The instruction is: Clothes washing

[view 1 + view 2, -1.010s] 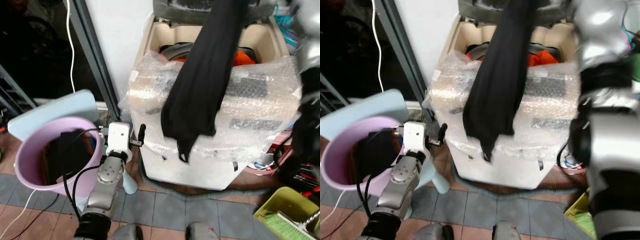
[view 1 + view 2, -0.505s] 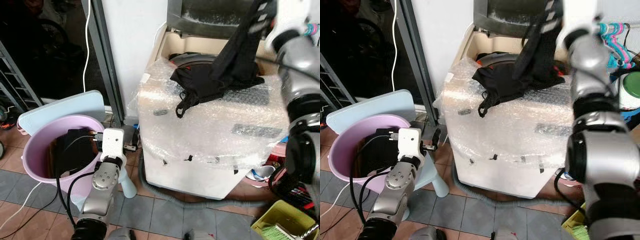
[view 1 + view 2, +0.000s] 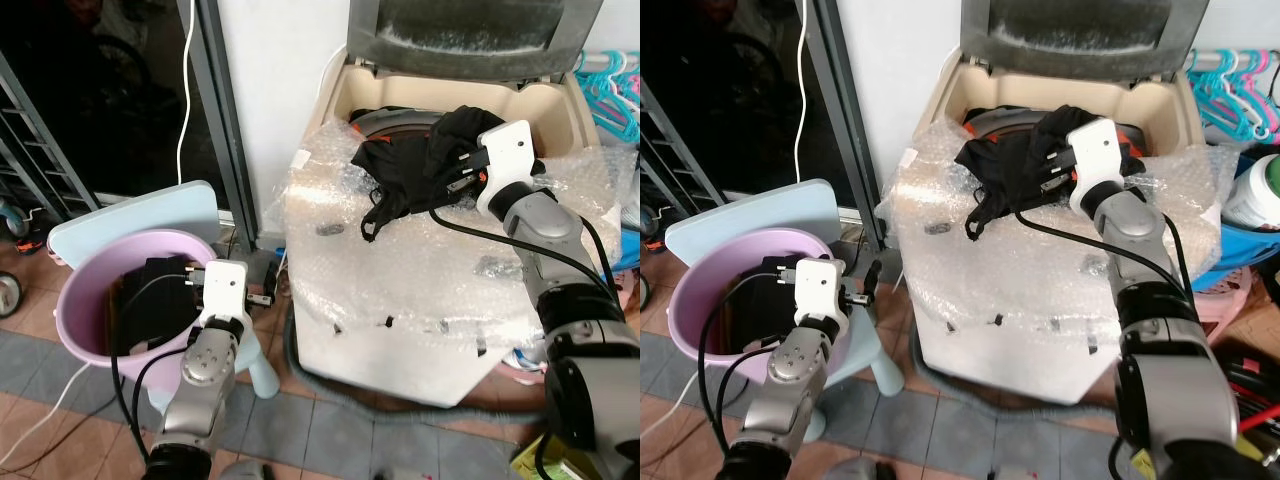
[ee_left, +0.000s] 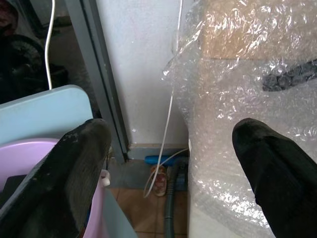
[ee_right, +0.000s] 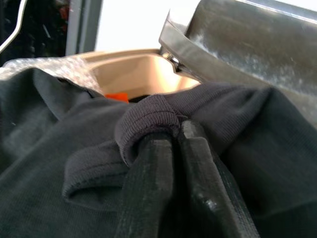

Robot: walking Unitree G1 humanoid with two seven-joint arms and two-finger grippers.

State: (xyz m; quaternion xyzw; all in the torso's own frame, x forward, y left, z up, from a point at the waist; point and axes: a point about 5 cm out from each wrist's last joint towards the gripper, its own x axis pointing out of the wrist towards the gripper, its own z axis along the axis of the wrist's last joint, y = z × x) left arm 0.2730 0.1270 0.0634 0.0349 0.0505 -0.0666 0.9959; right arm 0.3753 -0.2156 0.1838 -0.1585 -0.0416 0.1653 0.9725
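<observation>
- Tiled floor lay under a washer (image 3: pixel 400 290) wrapped in bubble wrap, its lid up.
- Right gripper (image 5: pixel 171 148) was pinching a black garment (image 3: pixel 410 165), which lay bunched on the front edge of the tub.
- Left gripper (image 4: pixel 168 163) hung spread beside a pink tub (image 3: pixel 85 300).
- Loading step, I judged; next the garment needed pushing in and letting go.

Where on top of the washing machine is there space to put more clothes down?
The bubble-wrapped front panel below the black garment is bare. The tub opening is crowded: the right gripper pinches the garment over its rim.
</observation>
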